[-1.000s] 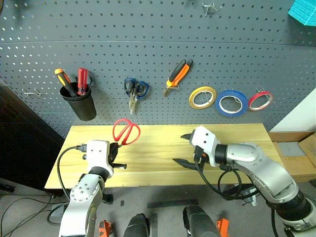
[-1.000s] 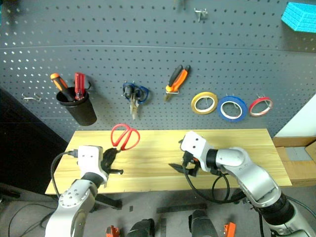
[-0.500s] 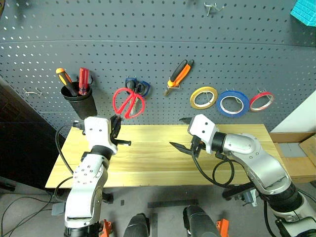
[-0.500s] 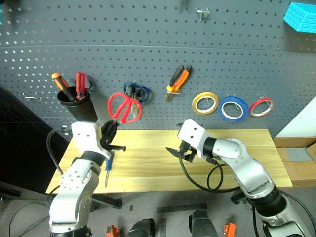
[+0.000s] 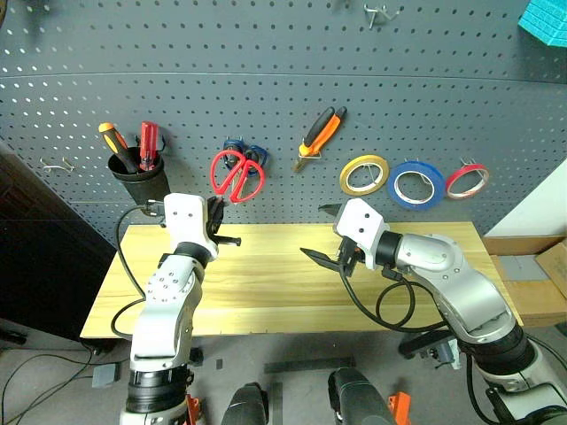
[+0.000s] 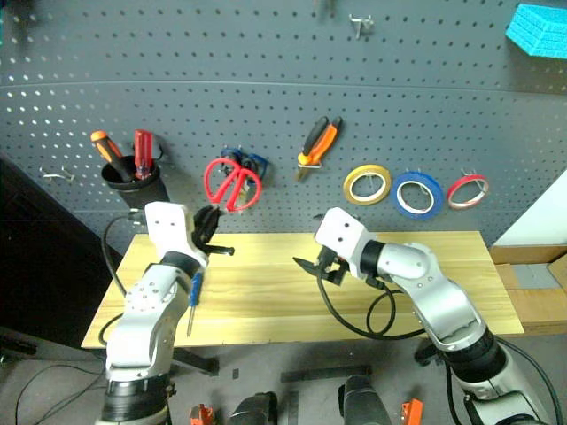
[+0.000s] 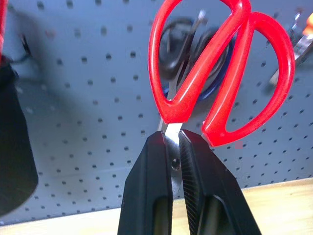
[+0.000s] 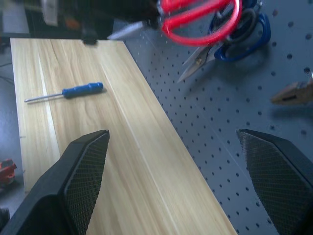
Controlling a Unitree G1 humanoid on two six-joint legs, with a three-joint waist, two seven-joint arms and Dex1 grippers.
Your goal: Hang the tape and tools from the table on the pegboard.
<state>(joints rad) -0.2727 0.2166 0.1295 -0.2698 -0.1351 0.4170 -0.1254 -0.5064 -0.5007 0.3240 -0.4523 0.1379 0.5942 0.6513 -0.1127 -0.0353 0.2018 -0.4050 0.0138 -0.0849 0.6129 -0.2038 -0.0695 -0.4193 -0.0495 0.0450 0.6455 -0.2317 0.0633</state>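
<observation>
Lifted off the tabletop since before: red scissors, now up by the pegboard. Pinched at the blades in the shut left claw. Right claw wide open, empty. Stiff, light, maybe slippery.

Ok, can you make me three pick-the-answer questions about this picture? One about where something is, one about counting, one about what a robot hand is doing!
1. Where is the blue screwdriver?
A. lying on the table
B. in the black cup
C. hanging on the pegboard

2. How many tape rings hang on the pegboard?
A. one
B. three
C. five

3. What is the left end effector doing?
A. hanging open
B. gripping the red scissors
C. gripping pliers

Answers: 1 A, it lies flat on the wood; 2 B, yellow, blue and red; 3 B, its fingers pinch the blades.
</observation>
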